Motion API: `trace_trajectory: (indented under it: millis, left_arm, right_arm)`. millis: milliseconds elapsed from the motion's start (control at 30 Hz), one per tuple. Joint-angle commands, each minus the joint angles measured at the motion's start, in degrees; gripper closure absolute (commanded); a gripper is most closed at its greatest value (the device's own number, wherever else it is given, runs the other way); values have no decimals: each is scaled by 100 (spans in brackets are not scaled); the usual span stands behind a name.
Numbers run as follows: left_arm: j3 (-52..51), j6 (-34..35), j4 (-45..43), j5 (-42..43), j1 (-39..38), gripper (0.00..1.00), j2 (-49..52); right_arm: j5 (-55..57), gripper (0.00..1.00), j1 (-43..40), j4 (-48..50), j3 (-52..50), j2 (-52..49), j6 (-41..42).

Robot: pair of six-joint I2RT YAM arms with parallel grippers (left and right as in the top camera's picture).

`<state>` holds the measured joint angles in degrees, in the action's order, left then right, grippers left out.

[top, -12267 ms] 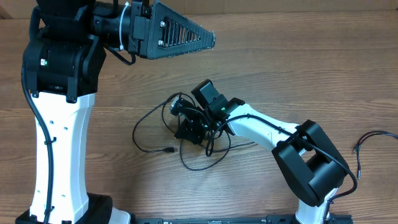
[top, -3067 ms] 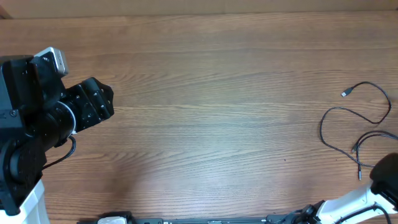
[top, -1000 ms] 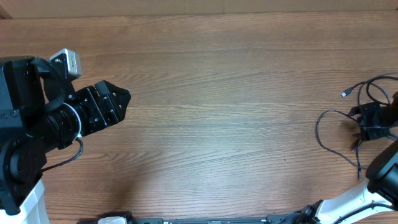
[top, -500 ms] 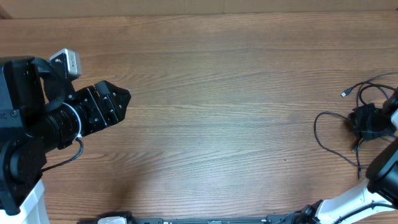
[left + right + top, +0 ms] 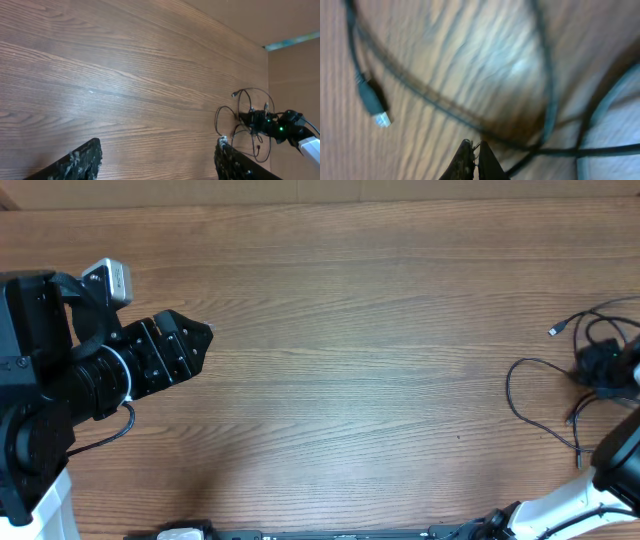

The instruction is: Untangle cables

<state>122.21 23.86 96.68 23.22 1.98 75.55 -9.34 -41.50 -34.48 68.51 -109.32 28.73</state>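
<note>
Wood table (image 5: 350, 330) holds cables (image 5: 509, 388) at its right edge. My right claw (image 5: 600, 365) is shut among them; my left claw (image 5: 157, 150) stands wide.

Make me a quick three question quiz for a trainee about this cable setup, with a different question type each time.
1. Multiple choice: in the overhead view, where on the table do the cables lie? A) centre B) near the right edge C) under the left arm
2. True or false: the left gripper is holding one of the cables.
3. Fill in: the right gripper, down among the cables, has its jaws ____.

Key: 1 B; 2 false, it is open, empty and far from them; 3 shut.
</note>
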Motion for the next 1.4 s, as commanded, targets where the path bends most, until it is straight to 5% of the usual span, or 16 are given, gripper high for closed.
trace_trajectory:
  millis: [0,200,433,467,567,600,767,1067,1367]
  left_arm:
    - [-13,15,9,87,24,28,9]
    - [-13,13,9,111,24,27,9]
    - [-13,-76,9,192,24,27,9]
    - [-13,-111,9,195,24,27,9]
    - [-13,-118,9,195,24,27,9]
    - [-13,-118,9,195,24,27,9]
    - [-13,-122,9,195,24,27,9]
    - [-13,-313,9,258,24,25,9]
    - [-13,-614,11,629,24,23,7]
  right_arm:
    - [216,96,-476,35,7,162,-105]
    - [-601,96,-1394,31,256,162,-730]
    - [-2822,96,-1821,11,911,164,-1532]
    - [-3178,89,-1805,-22,1036,164,-1576]
    - [-3882,37,-1631,-103,1351,199,-1572]
    - [-3947,27,-1532,-186,1453,240,-1572]
    - [-3869,6,-1019,-520,1580,612,-1563]
    - [-1043,0,-533,-2245,1578,1325,-776]
    - [-533,0,-883,-3613,1255,1843,-382]
